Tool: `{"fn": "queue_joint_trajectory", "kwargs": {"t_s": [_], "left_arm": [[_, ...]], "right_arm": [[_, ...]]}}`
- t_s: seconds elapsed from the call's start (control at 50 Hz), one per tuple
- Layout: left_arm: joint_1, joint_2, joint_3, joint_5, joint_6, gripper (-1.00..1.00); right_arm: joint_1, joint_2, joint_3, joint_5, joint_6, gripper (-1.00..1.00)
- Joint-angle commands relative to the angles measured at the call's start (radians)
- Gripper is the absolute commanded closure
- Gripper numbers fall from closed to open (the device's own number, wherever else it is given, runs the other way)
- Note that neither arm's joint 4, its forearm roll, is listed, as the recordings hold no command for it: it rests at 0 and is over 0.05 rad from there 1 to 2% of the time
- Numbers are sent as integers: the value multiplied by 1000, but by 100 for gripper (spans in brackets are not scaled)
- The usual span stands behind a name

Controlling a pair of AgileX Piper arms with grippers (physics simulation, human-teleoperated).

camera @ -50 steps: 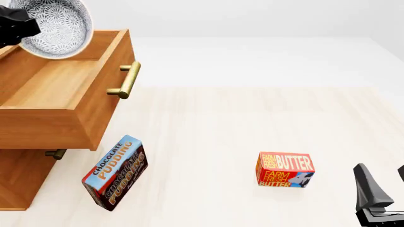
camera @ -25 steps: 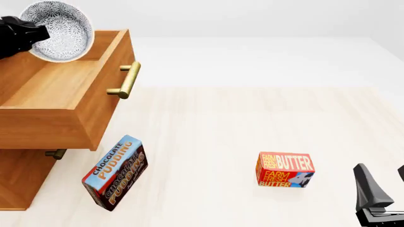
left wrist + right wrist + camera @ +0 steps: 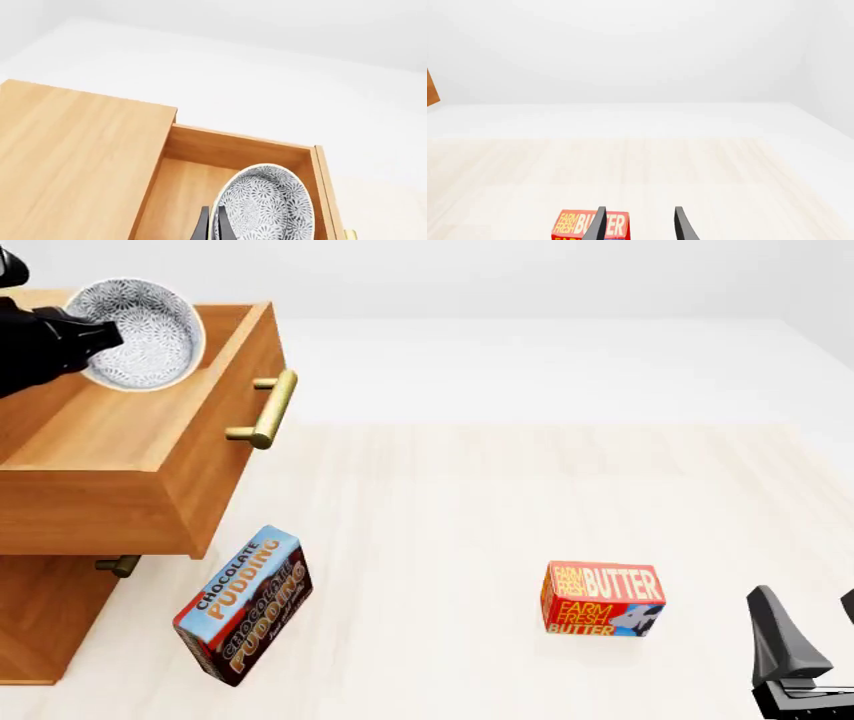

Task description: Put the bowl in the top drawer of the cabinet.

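Note:
The speckled white bowl (image 3: pixel 144 335) hangs tilted on edge over the open top drawer (image 3: pixel 127 445) of the cabinet (image 3: pixel 40 625), near the drawer's back. My left gripper (image 3: pixel 96 338) is shut on the bowl's rim. The left wrist view shows the bowl (image 3: pixel 265 210) above the drawer's wooden floor (image 3: pixel 180 192), with the fingers (image 3: pixel 202 227) pinching its rim. Far from the cabinet, my right gripper (image 3: pixel 801 635) stands open with nothing in it at the near right edge. Its fingers (image 3: pixel 597 225) frame the table just short of the butter box.
The drawer's brass handle (image 3: pixel 266 410) sticks out toward the table's middle. A chocolate pudding box (image 3: pixel 244 605) lies beside the cabinet's lower front. A red butter box (image 3: pixel 603 598) sits right of centre, also seen as the butter box (image 3: pixel 590 225) beyond the right fingers.
The left gripper has carried the bowl downward, from high above the drawer's back corner to lower over the drawer. The right arm and both boxes have not moved.

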Motion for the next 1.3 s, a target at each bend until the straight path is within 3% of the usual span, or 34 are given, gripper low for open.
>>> {"fn": "queue_joint_trajectory", "kwargs": {"t_s": [0.02, 0.32, 1.08, 1.1, 1.3], "left_arm": [[20, 33, 6, -1, -28, 100], [24, 70, 19, 6, -84, 100], [34, 95, 32, -13, -64, 100], [35, 96, 31, -11, -65, -100], [23, 79, 30, -15, -61, -100]], "right_arm": [[0, 0, 0, 0, 0, -100], [0, 0, 0, 0, 0, -100], [0, 0, 0, 0, 0, -100], [0, 0, 0, 0, 0, -100], [0, 0, 0, 0, 0, -100]]}}
